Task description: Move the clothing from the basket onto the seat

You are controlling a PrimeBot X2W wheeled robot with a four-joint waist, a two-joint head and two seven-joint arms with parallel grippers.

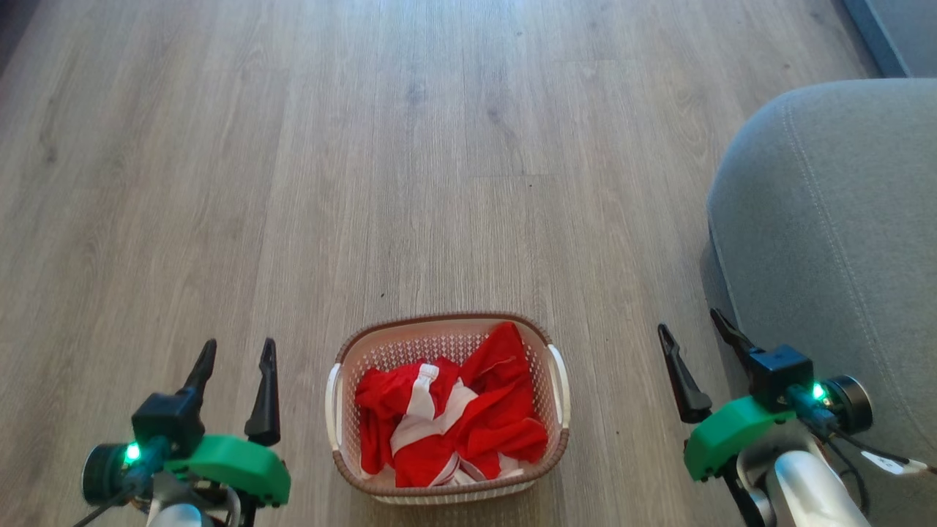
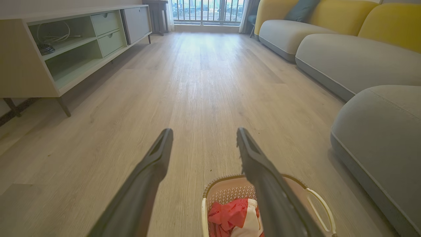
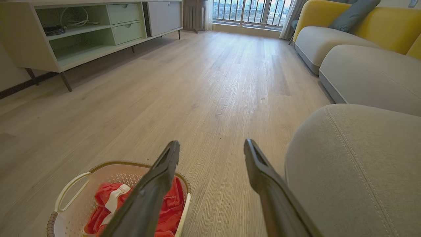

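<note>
**Clothing [image 1: 476, 417] lies in basket [image 1: 439, 319] as both tools hang released**

Nearest the robot, the cream basket with its brown woven-look rim stands on the wooden floor [image 1: 410, 146]. It holds the crumpled red-and-white clothing, which covers most of its bottom. The left tool [image 1: 240, 342] hangs just to the basket's left, its two dark fingers spread apart and grasping nothing. The right tool [image 1: 689, 322] hangs on the basket's other side, likewise released and empty, between the basket and the seat [image 1: 842, 219]. The grey seat, with its rounded corner and stitched seams, stands near the basket on the robot's right, apart from it. Further off, the left wrist view takes in a pale low cabinet [image 2: 65, 49] with open shelves and drawers along one wall. Opposite stand grey sofa sections [image 2: 355, 59] with yellow backs, and a railed window [image 2: 207, 10] closes the far end.
</note>
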